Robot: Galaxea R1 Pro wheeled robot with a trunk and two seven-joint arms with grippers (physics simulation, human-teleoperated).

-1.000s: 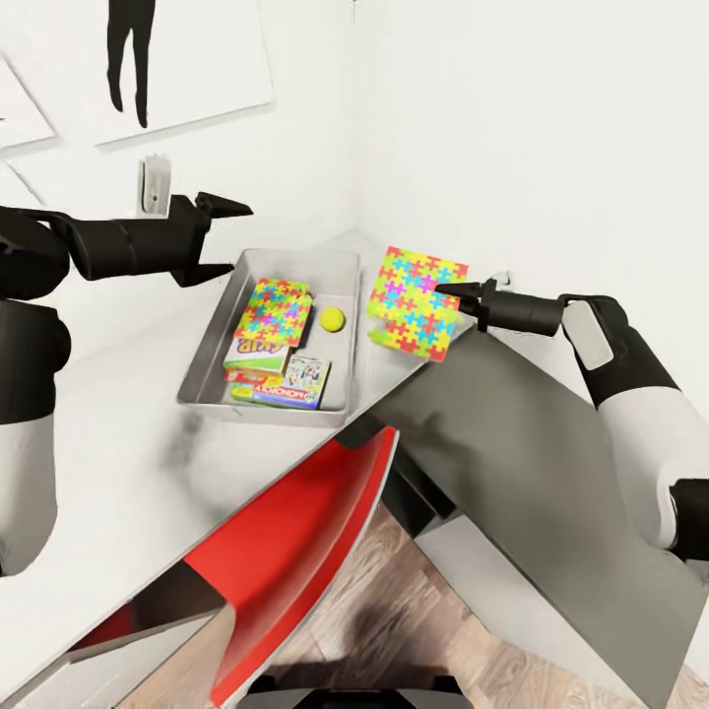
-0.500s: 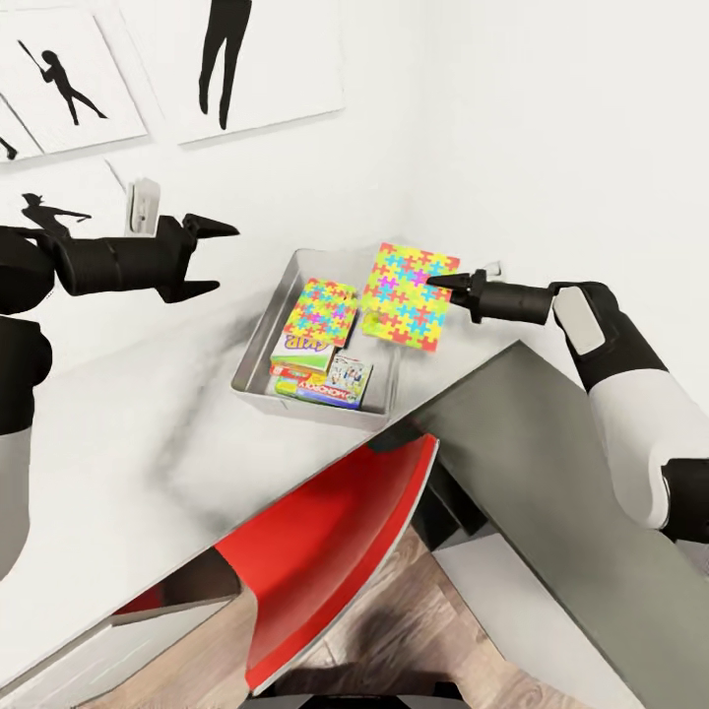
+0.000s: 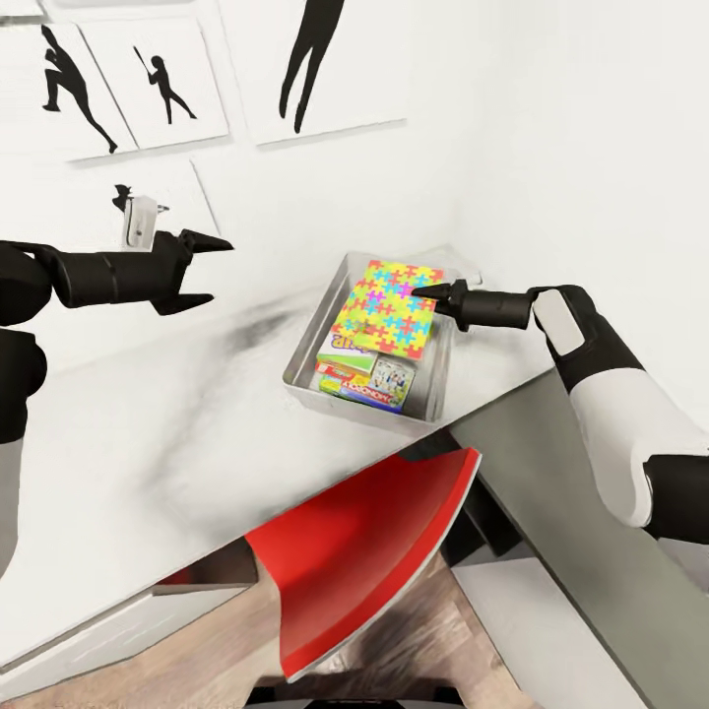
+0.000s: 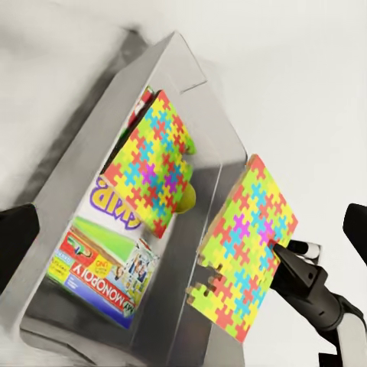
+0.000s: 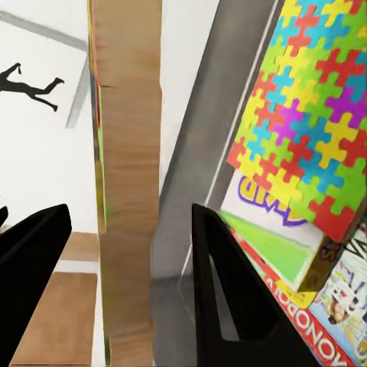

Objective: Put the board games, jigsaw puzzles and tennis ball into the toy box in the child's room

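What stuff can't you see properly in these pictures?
- Tennis ball: left wrist view, mostly hidden behind the puzzle in the toy box.
- Skip-Bo game: head view, covered by the held puzzle.
- Small blue game: hidden or absent, can't tell.

"MONOPOLY" reads on the white-green game box lying in the toy box; "SKIP" is legible too.

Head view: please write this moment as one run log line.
right gripper: shut on second puzzle, held over toy box | left gripper: open, empty | first puzzle: in box
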